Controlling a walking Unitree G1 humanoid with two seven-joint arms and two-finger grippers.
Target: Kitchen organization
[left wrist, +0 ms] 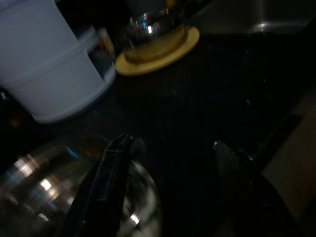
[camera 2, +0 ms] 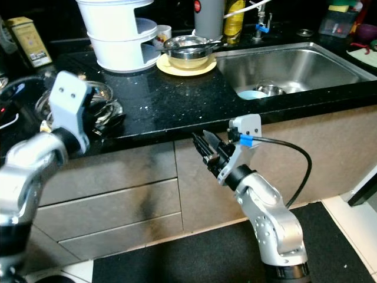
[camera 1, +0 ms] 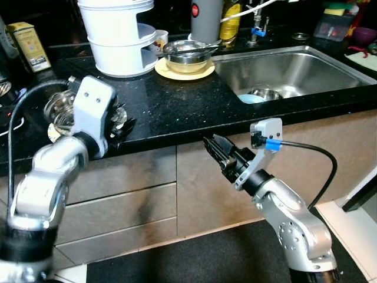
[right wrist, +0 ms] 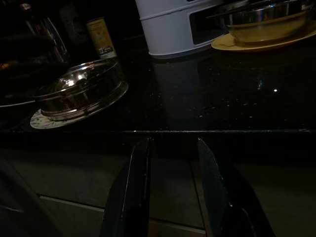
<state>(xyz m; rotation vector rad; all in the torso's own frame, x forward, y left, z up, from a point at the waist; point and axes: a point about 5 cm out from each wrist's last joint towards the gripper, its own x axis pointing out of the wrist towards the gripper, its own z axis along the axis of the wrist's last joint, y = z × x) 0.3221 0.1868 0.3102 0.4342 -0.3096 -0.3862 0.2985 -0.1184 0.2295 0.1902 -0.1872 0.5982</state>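
A shiny steel lidded dish [camera 1: 58, 109] sits on a pale plate at the front left of the black counter [camera 1: 177, 100]. My left gripper [left wrist: 172, 143] hovers open just beside it, with one finger [left wrist: 111, 173] over the dish's [left wrist: 29, 197] rim and nothing between the fingers. My right gripper [camera 1: 211, 143] hangs open just off the counter's front edge, pointing toward the dish [right wrist: 81, 94]. A steel bowl [camera 1: 185, 54] rests on a yellow plate [camera 1: 177, 72] farther back.
A white stacked container [camera 1: 121, 35] stands at the back, a grey flask [camera 1: 206, 20] behind the bowl. The steel sink [camera 1: 306, 65] at right holds a small bowl on a blue plate [camera 1: 259, 95]. A yellow box [camera 1: 28, 44] stands far left. Cabinet drawers [camera 1: 129, 194] are below.
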